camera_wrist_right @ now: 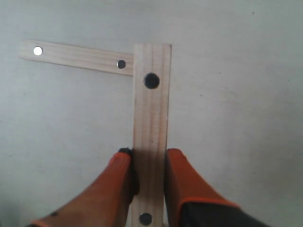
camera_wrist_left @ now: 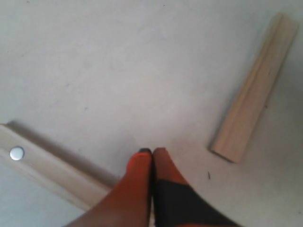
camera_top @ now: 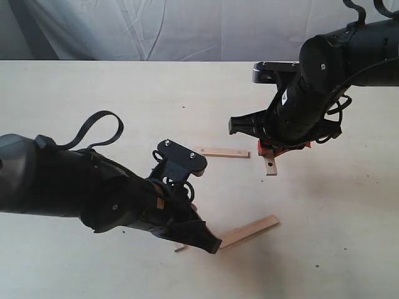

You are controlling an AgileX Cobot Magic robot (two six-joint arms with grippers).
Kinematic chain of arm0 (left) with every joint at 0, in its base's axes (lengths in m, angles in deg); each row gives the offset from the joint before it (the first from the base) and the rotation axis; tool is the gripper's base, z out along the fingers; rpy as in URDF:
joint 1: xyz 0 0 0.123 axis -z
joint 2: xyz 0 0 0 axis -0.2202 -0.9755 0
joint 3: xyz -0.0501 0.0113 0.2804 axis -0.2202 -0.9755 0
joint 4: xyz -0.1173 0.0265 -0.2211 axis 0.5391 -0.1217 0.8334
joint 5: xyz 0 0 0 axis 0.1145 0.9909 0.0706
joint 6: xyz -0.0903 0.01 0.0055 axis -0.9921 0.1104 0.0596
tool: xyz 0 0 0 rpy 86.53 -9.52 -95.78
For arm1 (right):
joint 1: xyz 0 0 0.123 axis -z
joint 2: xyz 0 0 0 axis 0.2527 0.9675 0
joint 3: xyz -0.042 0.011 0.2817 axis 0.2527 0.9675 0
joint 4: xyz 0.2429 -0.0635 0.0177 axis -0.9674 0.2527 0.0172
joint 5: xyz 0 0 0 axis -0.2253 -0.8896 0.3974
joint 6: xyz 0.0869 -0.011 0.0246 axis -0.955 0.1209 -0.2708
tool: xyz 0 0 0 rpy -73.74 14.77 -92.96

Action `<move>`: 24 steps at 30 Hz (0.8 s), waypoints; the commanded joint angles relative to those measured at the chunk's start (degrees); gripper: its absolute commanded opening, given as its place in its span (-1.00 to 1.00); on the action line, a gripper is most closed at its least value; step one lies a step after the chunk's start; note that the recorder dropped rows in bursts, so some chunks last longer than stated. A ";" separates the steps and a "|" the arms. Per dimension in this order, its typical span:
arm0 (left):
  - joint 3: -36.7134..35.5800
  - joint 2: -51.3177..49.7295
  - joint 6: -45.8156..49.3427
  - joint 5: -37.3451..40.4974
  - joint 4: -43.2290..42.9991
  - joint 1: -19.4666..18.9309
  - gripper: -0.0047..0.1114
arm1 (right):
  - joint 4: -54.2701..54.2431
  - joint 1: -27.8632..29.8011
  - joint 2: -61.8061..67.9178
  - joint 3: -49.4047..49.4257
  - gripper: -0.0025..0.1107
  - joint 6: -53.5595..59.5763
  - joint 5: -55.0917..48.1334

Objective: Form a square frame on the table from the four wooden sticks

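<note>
Wooden stick [camera_wrist_right: 151,118] lies gripped between the right jaws, beside another stick [camera_wrist_right: 75,56].

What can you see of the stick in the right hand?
The held stick is a flat, pale, grained wood strip with a dark hole near each end. It is held above the table, the right hand shut on its long edges. Its far end only seems to touch a second stick, which lies on the table.

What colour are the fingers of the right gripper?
The fingers holding the wooden stick are orange; the right wrist view shows them best.
</note>
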 commanded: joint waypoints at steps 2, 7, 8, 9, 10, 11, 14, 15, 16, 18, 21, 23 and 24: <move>-0.31 -1.34 -0.84 1.78 -2.20 -0.04 -0.92 | -0.14 0.21 -0.17 -0.31 -0.96 0.55 -0.28; -0.31 -2.33 -0.94 5.40 -6.28 -0.04 -0.92 | 0.06 0.21 -0.17 -0.31 -0.96 0.55 -1.02; -0.31 -2.10 -1.11 6.60 -6.77 -0.62 -0.92 | 0.17 0.21 -0.17 -0.31 -0.96 0.55 -1.14; -0.31 -2.01 -1.73 7.20 -6.77 -1.13 -0.92 | 0.17 0.21 -0.17 -0.31 -0.96 0.66 -1.12; -0.31 -1.30 -1.71 8.06 -7.02 -2.12 -0.92 | 0.17 0.21 -0.17 -0.31 -0.96 0.66 -1.00; -0.31 -0.88 -1.71 8.18 -7.02 -2.57 -0.92 | 0.17 0.21 -0.17 -0.31 -0.96 0.66 -1.00; -0.31 2.85 -1.97 8.70 -7.02 -4.02 -0.92 | 0.17 0.21 -0.17 -0.31 -0.96 0.66 -0.52; -0.31 4.19 -2.06 8.84 -7.02 -4.02 -0.92 | 0.17 0.21 -0.17 -0.31 -0.96 0.66 -0.52; -0.31 5.44 -2.06 9.13 -7.02 -4.02 -0.92 | 0.17 0.21 -0.17 -0.31 -0.96 0.66 -0.26; -0.31 7.08 -2.97 10.18 -7.02 -4.02 -0.92 | 0.17 0.21 -0.17 -0.31 -0.96 0.66 -0.26; -0.31 7.29 -15.10 13.97 -16.78 -4.02 -0.92 | 0.17 0.21 -0.17 -0.31 -0.96 0.66 -0.40; -0.31 7.29 -23.10 16.13 -21.56 -4.02 -0.92 | 0.17 0.21 -0.17 -0.31 -0.96 0.66 -0.52; -0.31 7.29 -26.77 17.17 -24.34 -4.02 -0.92 | 0.17 0.21 -0.17 -0.31 -0.96 0.66 -0.52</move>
